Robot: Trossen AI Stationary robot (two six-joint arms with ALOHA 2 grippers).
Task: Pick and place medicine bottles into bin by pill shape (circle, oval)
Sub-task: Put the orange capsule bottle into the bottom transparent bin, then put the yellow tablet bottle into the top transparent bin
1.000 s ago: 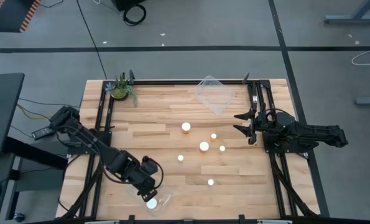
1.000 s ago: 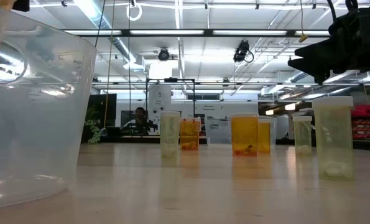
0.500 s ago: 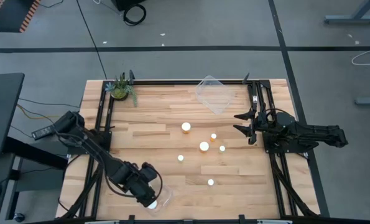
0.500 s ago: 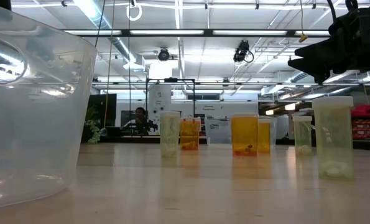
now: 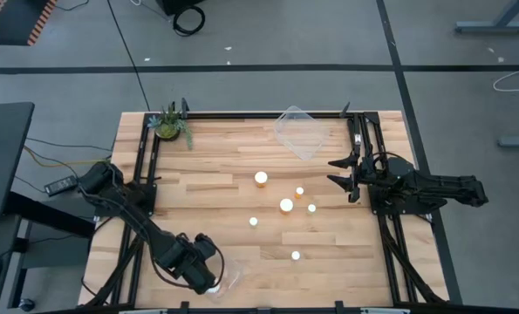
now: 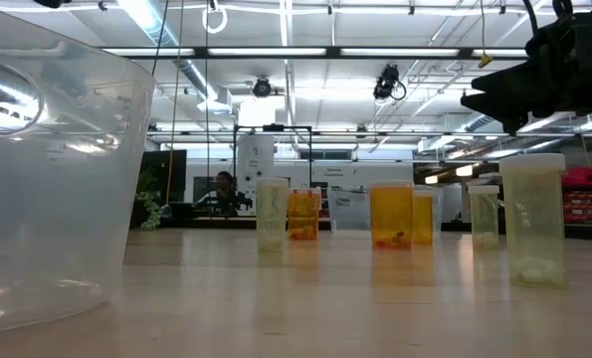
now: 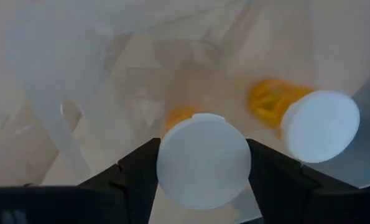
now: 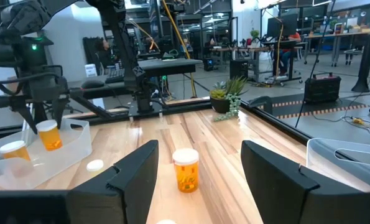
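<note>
My left gripper hangs over a clear bin at the table's near left, shut on an orange medicine bottle with a white cap; it also shows in the right wrist view. A second bottle stands inside that bin. Several more bottles stand on their bases mid-table, among them a wide one and another. My right gripper waits open and empty at the table's right side. My left gripper pinches the bottle's white cap between its two fingers, one on each side of the cap. The fingers point down from above. The bottle hangs upright below them, within the bin's walls; whether its base touches the bin floor I cannot tell.
A second clear bin lies at the table's far edge. A small green potted plant stands at the far left corner. Black rails run along the left and right sides of the table.
My left gripper has shifted a little toward the table's near left corner over the near bin, still shut on the bottle, and its arm has swung toward the near edge.
</note>
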